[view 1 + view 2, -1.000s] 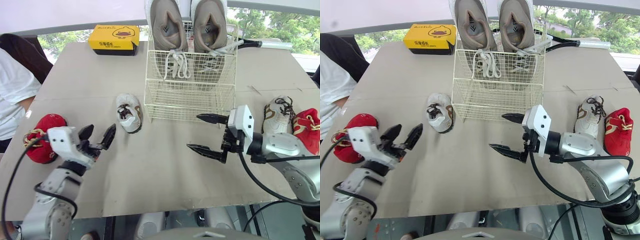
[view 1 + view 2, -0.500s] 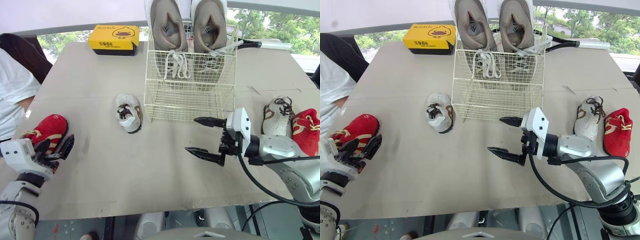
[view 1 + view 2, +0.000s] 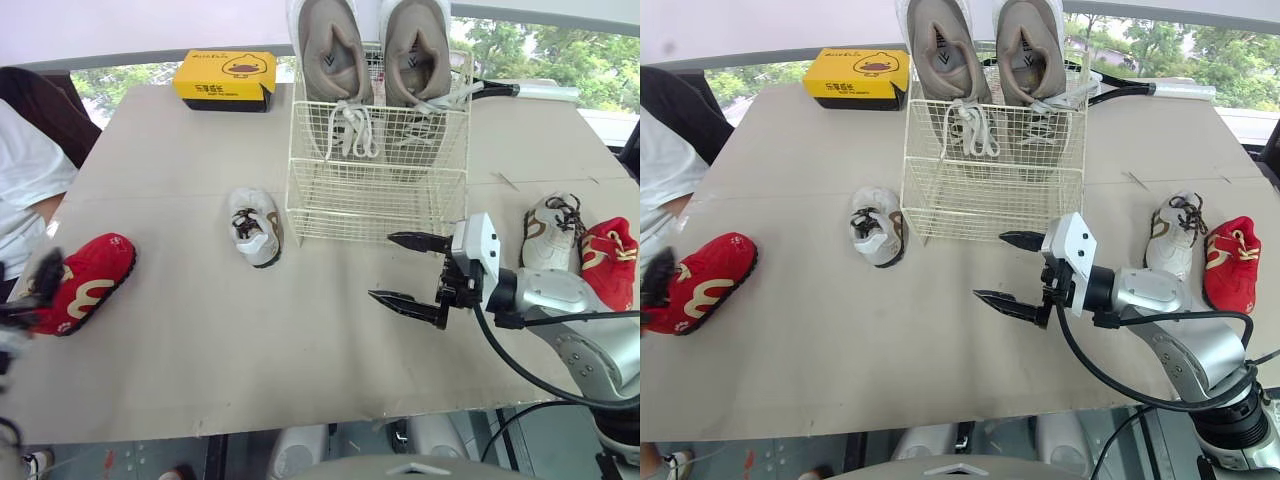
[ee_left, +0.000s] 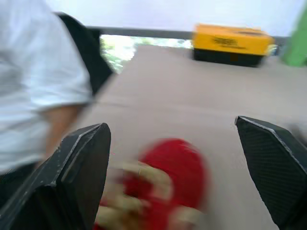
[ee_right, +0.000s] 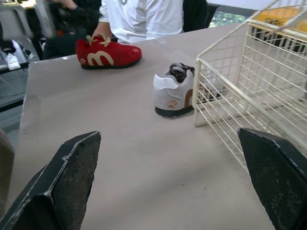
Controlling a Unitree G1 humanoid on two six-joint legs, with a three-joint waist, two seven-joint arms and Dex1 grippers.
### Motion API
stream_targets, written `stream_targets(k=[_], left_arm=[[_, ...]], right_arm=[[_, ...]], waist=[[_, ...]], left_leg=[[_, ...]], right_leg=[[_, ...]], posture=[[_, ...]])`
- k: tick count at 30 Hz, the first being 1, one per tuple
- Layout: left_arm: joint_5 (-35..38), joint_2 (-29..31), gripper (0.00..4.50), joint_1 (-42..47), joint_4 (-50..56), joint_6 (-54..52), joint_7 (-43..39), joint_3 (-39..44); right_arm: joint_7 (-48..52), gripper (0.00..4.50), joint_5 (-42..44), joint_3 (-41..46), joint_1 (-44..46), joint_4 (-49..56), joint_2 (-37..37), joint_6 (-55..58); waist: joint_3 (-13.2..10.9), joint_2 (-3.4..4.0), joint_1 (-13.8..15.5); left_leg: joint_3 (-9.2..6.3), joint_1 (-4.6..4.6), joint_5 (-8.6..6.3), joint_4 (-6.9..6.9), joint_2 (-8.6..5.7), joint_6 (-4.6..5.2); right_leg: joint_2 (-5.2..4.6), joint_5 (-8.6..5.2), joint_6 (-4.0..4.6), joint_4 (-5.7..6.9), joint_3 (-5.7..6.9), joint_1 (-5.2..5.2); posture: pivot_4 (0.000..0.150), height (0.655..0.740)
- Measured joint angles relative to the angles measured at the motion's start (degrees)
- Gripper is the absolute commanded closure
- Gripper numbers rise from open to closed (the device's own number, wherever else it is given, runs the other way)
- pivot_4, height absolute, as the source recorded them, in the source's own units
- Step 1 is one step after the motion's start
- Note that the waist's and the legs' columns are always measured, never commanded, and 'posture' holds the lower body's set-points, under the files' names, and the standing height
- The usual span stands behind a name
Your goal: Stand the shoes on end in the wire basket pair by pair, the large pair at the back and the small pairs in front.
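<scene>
Left wrist view: the left fingers (image 4: 79,167) gape wide, empty, a red shoe (image 4: 168,177) ahead between them, a person's white sleeve (image 4: 33,72) beside. The eye views add the wire basket (image 3: 375,190), large grey pair (image 3: 335,45) at its back. The left fingers have withdrawn leftward since a second ago. The right fingers (image 3: 408,303) stay spread, empty, the basket just beyond them.

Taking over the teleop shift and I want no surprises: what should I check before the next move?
1. Large grey pair of sneakers standing at the back of the white wire basket: ok.
2. Basket's front section free: ok.
3. Right tool open: ok.
4. Left tool open, facing the small red shoe: ok.
5. Small pairs lying together: not ok; the other red shoe lies far right of the basket.
6. Person in white shirt clear of left tool: cannot tell.
</scene>
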State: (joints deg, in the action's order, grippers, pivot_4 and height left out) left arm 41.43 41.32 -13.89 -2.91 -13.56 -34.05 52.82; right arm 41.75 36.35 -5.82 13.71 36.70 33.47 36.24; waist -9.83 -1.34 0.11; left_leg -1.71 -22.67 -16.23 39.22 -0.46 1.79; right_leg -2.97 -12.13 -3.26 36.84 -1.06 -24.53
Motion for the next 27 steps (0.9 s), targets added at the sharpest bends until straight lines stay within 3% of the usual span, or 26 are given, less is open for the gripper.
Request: stream_targets(k=[5, 8, 14, 23, 27], left_arm=[[-5.4, 16.7, 0.00, -3.7, -21.7, -0.2, -19.3, -2.2], [-7.8, 20.3, 0.00, -1.5, -29.1, 0.7, -26.9, -5.4], [-12.0, 20.7, 0.00, 2.2, -36.7, 4.2, -33.7, -10.7], [-13.1, 19.0, 0.00, 7.1, -38.4, 6.4, -33.5, -12.0], [-10.1, 17.4, 0.00, 11.6, -36.5, 1.7, -31.6, -10.8]], right_arm=[[-0.2, 0.07, -0.5, -0.1, 0.1, -1.2, -1.0, -0.3], [-0.3, 0.07, -1.0, -0.4, 0.2, -1.5, -1.6, -0.4], [-1.1, 0.07, -2.1, -0.5, 0.2, -1.6, -2.2, -0.6], [-2.4, 0.07, -2.0, 0.1, -1.0, -0.7, -1.5, -0.3], [-2.5, 0.07, -1.9, 0.1, -1.1, -0.5, -1.2, -0.2]], waist=[[0.0, -0.04, -0.8], [0.0, -0.04, -0.7], [0.0, -0.06, -0.9], [0.0, -0.04, -0.5], [0.1, -0.20, -0.2]], left_leg=[[0.05, 0.00, 0.00, -0.01, -0.02, 0.01], [0.04, 0.00, 0.00, 0.00, 0.00, 0.01], [0.03, 0.00, -0.01, -0.04, 0.06, 0.00], [-0.06, 0.00, 0.00, -0.05, 0.01, 0.00], [-0.16, -0.04, 0.00, -0.02, 0.00, 0.00]], right_leg=[[0.06, -0.12, 0.17, -0.02, 0.01, 0.01], [0.04, -0.10, 0.14, -0.01, 0.03, 0.01], [-0.04, 0.01, -0.04, -0.01, 0.03, -0.03], [-0.50, 0.01, -0.04, 0.01, 0.17, -0.03], [-0.52, 0.02, -0.05, 0.01, 0.26, -0.02]], posture=[[0.150, 0.7400], [0.150, 0.7400], [0.150, 0.7400], [0.150, 0.7400], [0.150, 0.7400]])
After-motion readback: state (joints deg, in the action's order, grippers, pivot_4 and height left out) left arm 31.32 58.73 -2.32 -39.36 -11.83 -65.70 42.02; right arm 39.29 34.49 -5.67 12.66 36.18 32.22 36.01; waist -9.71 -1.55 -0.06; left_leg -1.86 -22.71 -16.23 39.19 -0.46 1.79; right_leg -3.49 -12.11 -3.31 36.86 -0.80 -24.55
